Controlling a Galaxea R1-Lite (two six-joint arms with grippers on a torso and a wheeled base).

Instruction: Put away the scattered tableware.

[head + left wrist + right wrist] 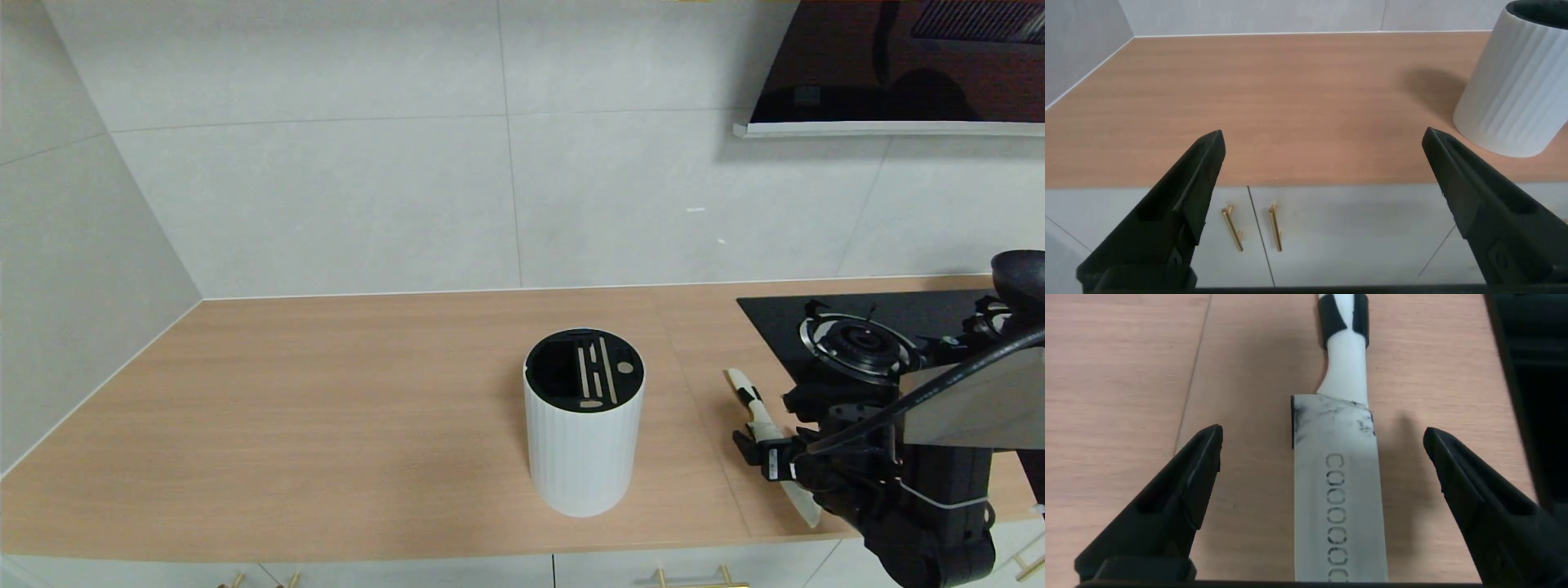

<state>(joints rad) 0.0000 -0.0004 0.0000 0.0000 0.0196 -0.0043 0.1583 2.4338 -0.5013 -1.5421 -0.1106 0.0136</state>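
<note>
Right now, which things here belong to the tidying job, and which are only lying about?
For the job: knife, lying flat; white slotted holder; right claw, open above the knife.
Only lying about: gas stove; cabinet handles.

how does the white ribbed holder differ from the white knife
The white ribbed cylindrical holder stands upright; the white black-banded knife lies flat. The holder is round with a black slotted top; the knife is long and thin. Both are mostly white, on the wooden counter.
</note>
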